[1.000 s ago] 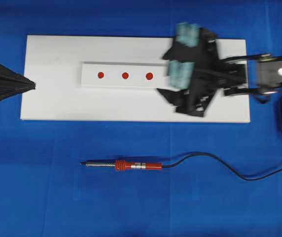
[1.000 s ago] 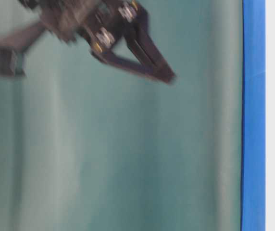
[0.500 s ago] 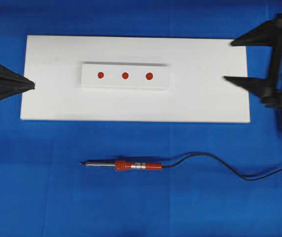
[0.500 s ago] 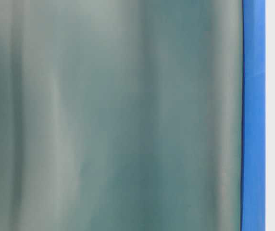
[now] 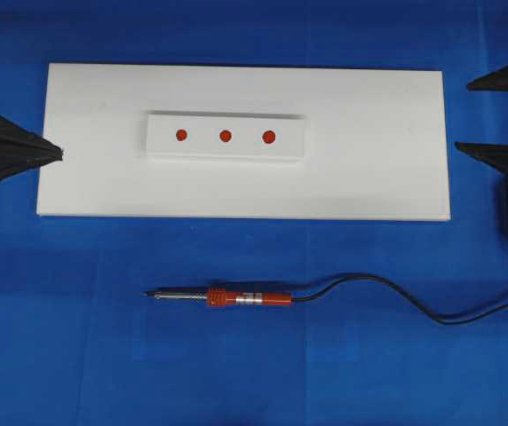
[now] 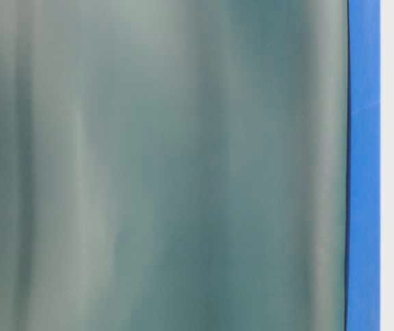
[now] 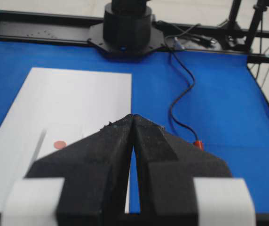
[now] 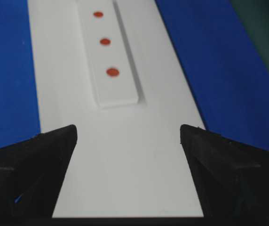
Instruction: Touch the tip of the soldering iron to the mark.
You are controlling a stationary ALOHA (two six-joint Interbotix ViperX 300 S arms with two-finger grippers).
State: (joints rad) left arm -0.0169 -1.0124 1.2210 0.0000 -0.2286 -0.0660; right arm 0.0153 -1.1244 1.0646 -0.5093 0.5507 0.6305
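My right fingers (image 8: 127, 136) gape empty at the board's (image 5: 378, 177) right end; left fingers (image 7: 133, 123) are closed. The iron (image 5: 236, 298) lies untouched on the bench. Next: keep both arms back at rest.

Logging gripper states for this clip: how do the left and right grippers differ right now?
The left gripper is shut, fingertips meeting; the right gripper is open, jaws wide apart. The left's tip sits at the white board's left edge; the right's sits just off its right edge. Both hold nothing.
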